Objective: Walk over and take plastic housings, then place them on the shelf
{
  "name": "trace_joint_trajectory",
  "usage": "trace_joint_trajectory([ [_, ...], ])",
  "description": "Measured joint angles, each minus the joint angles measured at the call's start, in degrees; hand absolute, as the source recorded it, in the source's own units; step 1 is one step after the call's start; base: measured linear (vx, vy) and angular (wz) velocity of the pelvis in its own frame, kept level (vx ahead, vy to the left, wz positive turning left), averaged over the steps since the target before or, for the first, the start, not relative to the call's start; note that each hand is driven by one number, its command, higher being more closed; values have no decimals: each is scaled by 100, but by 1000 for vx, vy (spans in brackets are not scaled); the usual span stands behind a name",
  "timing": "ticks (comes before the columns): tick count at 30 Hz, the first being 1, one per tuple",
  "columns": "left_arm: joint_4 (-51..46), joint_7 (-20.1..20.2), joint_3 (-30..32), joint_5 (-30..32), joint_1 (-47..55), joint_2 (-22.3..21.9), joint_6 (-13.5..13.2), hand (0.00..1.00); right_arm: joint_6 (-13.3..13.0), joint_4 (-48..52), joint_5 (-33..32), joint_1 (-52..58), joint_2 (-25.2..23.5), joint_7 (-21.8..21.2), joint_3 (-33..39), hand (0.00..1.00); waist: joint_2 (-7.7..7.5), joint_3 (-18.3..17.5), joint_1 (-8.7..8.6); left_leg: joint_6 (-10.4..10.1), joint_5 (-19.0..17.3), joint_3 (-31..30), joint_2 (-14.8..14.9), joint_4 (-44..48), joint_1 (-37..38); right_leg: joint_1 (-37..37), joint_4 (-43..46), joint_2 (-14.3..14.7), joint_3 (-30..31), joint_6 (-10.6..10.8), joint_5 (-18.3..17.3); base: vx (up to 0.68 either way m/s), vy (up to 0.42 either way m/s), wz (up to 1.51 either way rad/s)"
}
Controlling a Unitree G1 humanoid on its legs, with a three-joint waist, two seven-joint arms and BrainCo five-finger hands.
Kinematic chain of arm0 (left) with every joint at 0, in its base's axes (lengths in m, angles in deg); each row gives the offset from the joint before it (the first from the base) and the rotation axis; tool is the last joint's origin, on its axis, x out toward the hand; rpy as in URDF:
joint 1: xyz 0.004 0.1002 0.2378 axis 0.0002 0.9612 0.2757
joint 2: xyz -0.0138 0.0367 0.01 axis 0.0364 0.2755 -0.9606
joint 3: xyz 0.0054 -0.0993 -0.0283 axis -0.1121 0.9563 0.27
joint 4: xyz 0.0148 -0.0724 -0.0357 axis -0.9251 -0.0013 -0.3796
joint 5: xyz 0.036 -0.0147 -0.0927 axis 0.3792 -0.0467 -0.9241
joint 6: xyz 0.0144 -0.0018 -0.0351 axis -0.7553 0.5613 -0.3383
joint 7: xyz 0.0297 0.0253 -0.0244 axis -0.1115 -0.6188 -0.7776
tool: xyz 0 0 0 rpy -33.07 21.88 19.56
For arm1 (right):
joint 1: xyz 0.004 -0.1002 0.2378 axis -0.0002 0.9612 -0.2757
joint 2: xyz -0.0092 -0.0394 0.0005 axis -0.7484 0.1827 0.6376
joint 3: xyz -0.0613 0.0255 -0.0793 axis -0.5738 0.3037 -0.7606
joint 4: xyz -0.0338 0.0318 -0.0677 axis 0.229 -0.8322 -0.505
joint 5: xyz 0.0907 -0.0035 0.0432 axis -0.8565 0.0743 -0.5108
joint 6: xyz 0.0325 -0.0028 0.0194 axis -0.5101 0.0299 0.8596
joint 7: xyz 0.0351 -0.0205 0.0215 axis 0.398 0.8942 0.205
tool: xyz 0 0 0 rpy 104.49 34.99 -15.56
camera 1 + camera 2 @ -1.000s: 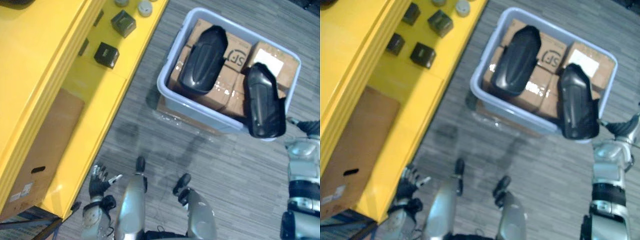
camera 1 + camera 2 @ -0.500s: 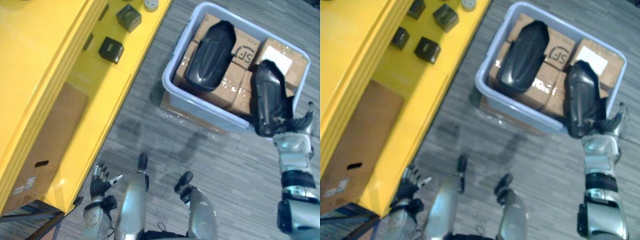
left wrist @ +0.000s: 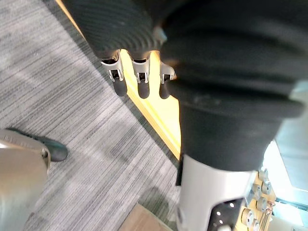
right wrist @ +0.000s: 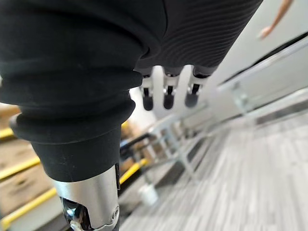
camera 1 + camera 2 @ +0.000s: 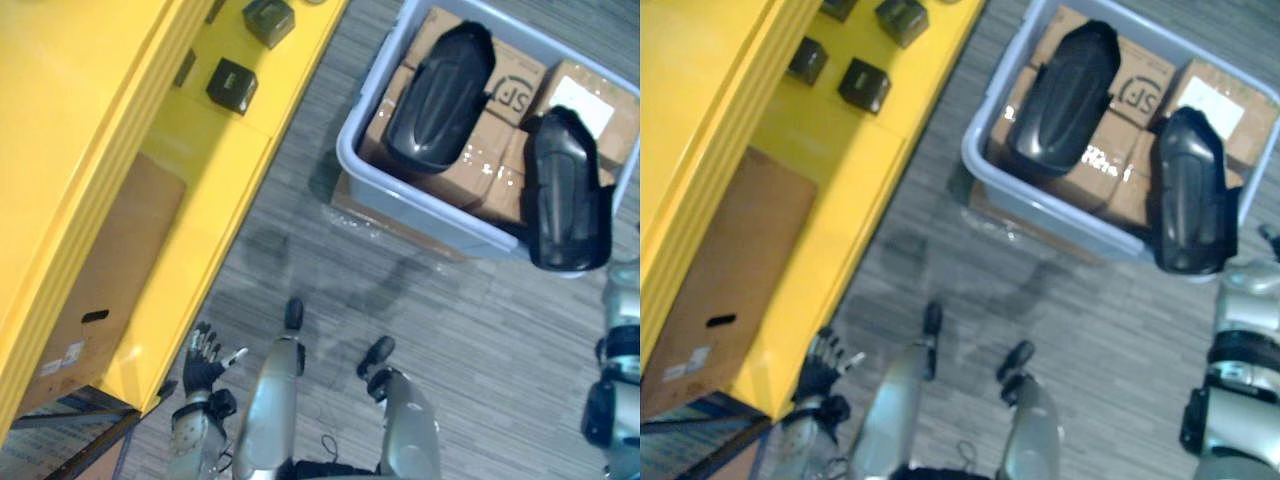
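Plastic housings [image 5: 441, 98] glossy black, oblong, on cardboard boxes [image 5: 452, 172] in grey tub [image 5: 420, 208] | left hand [image 5: 203, 362] spread | right hand [image 4: 167, 94] relaxed, empty

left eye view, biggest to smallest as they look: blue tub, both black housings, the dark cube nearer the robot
1. blue tub
2. left black housing and right black housing, about alike, so unranked
3. dark cube

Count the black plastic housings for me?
2: one housing lies on the cardboard boxes in the bin; the other housing rests at its right end. Others could be hidden beneath.
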Motion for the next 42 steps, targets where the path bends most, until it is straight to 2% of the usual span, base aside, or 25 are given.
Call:
trace_joint_trajectory([
  [4,314,5,-56,-3,-153,3,-93,0,-6,-519,-329,-302,377,94,1,0,210,40,2,0,-1,-19,-6,59,-114,-119,10,-16,16,4,9,-22,35,-1],
  [9,423,60,-311,-18,-181,56,-121,0,-12,-918,-340,-474,649,97,-18,0,468,49,8,2,-1,-3,0,143,-233,-274,51,-17,105,1,47,-16,25,-6],
  [11,484,62,-319,-17,-188,57,-157,0,-11,-976,-342,-500,672,98,-19,0,492,50,2,2,-1,-4,2,146,-247,-302,55,-14,125,-5,57,-6,22,-8],
  [14,553,60,-515,-14,-215,63,-210,0,-18,-1380,-484,-500,943,112,-9,0,635,42,4,6,2,-30,-4,166,-354,-394,64,-17,115,-4,69,0,0,0],
  [19,573,57,-574,-20,-251,83,-277,0,-62,-1789,-530,-574,1033,111,99,0,696,52,-1,11,5,-59,-18,201,-402,-435,78,-27,118,-3,71,4,4,1],
  [23,775,57,-796,-38,-432,103,-322,0,-126,-1965,-525,-792,1370,107,102,0,983,73,17,11,4,-162,-58,300,-567,-555,132,-52,105,16,86,1,40,3],
  [29,787,62,-929,-238,-435,113,-326,0,-182,-2109,-279,-848,1374,-8,50,0,1135,66,32,11,4,-153,-58,315,-618,-674,244,-83,153,-4,69,-5,18,-2],
  [32,798,73,-982,-238,-435,111,-327,0,-323,-2110,-214,-848,1375,-7,23,0,1194,60,31,11,5,-148,-60,309,-620,-702,283,-120,163,-10,51,0,0,0],
  [34,845,75,-1001,-243,-437,113,-339,0,-583,-2107,-474,-850,1375,-13,-32,0,1242,57,32,10,5,-146,-62,298,-623,-712,283,-124,165,-8,46,0,0,0],
  [36,950,86,-1047,-244,-439,112,-353,0,-718,-2110,-683,-848,1372,-27,-47,0,1246,54,35,10,5,-136,-66,287,-628,-736,284,-128,183,-8,46,16,10,-1],
  [41,1014,122,-1139,-243,-467,54,-387,0,-1333,-2218,-1382,-825,1355,-178,-10,0,1248,53,61,10,5,-161,-108,286,-636,-797,348,-139,234,-7,29,30,14,-2],
  [42,1015,121,-1139,-243,-470,34,-393,0,-1388,-2234,-1466,-817,1337,-198,34,0,1253,50,59,10,5,-165,-119,286,-636,-800,369,-149,237,-5,23,0,0,0],
])
